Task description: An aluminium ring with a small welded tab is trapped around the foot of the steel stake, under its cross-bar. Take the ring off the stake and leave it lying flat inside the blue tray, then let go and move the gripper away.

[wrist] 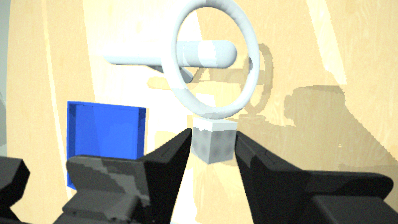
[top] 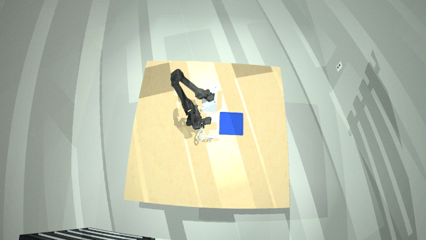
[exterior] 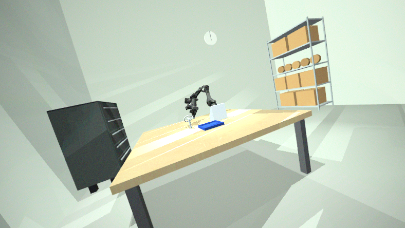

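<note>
The arm (top: 190,84) (exterior: 208,94) (wrist: 10,182) is folded at a high elbow (top: 177,74) (exterior: 205,86), far and left, the forearm (top: 182,97) (exterior: 197,92) running back toward the near side. The wrist (top: 193,116) (exterior: 194,101) points the gripper (top: 201,128) (exterior: 194,116) (wrist: 212,134) down, seemingly quite steeply, though it is small from outside. Its fingers are closed on something, with their tips apart.
</note>
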`<action>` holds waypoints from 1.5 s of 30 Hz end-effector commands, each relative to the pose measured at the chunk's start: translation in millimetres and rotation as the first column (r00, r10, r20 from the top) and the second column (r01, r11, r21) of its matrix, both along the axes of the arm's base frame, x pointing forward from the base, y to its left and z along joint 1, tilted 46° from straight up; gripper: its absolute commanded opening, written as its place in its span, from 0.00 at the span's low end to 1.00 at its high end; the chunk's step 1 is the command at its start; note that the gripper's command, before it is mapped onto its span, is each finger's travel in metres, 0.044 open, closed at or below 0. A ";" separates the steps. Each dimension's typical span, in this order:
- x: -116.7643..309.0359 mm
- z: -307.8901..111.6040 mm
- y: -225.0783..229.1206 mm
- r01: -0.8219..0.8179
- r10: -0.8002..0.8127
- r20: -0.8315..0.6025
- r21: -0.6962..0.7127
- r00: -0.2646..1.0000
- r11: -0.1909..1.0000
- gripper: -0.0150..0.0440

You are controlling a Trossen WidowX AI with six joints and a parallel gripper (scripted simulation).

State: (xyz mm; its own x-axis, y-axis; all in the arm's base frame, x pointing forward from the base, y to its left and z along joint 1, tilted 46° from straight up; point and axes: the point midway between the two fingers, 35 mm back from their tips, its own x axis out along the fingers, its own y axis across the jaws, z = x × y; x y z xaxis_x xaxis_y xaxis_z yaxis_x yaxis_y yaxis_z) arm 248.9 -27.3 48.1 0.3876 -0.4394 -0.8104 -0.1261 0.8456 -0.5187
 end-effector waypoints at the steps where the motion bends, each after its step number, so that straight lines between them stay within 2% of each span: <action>1: 1.3 3.5 0.9 -0.010 0.010 0.008 0.007 1.000 1.000 0.25; 45: 1.9 18.4 -13.5 -0.010 0.010 0.008 0.006 1.000 1.000 0.25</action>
State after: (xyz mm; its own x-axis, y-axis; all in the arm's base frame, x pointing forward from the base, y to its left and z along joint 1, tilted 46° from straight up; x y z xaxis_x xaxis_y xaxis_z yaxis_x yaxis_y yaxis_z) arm 249.6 -41.4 63.5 0.3894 -0.4389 -0.8098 -0.1264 0.8454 -0.5190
